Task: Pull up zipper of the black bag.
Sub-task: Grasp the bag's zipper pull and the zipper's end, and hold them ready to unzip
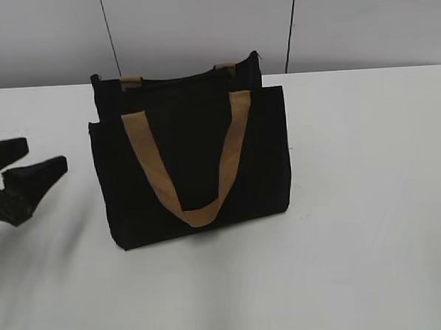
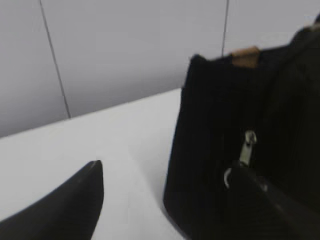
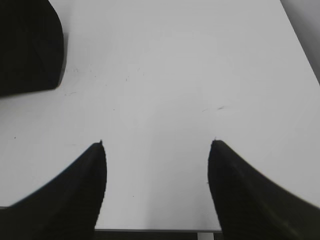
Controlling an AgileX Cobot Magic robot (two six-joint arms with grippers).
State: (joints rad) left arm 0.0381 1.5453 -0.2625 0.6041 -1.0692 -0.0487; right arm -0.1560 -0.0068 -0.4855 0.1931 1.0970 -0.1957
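Black bag (image 1: 191,166) stands upright on the white table (image 1: 370,201), roughly mid-table, w/ the grey wall panels (image 1: 198,26) behind it. One tan handle (image 1: 187,163) hangs down its front face; the second handle's ends just peek over the top edge at the back.

Left gripper (image 1: 18,175) sits to the left of the bag, near but apart, fingers spread, holding nothing. In the left wrist view the gripper (image 2: 165,200) points at the bag's side panel, and the zipper's silvery pull tab (image 2: 247,147) shows there, hanging loose just above the tip of one finger (image 2: 270,205); can't tell if that finger touches the fabric, but the tab isn't pinched.

Right gripper (image 3: 155,165) is off to the right of the bag, over bare table, fingers wide apart, empty; only a corner of the bag shows at the upper left of the right wrist view.

Progress, my read: early. Approach is underway on the left side, no grasp yet. Left to do: close on the tab, prob steady the bag w/ the other arm, then run the zip. How far the zip is already closed, can't tell.
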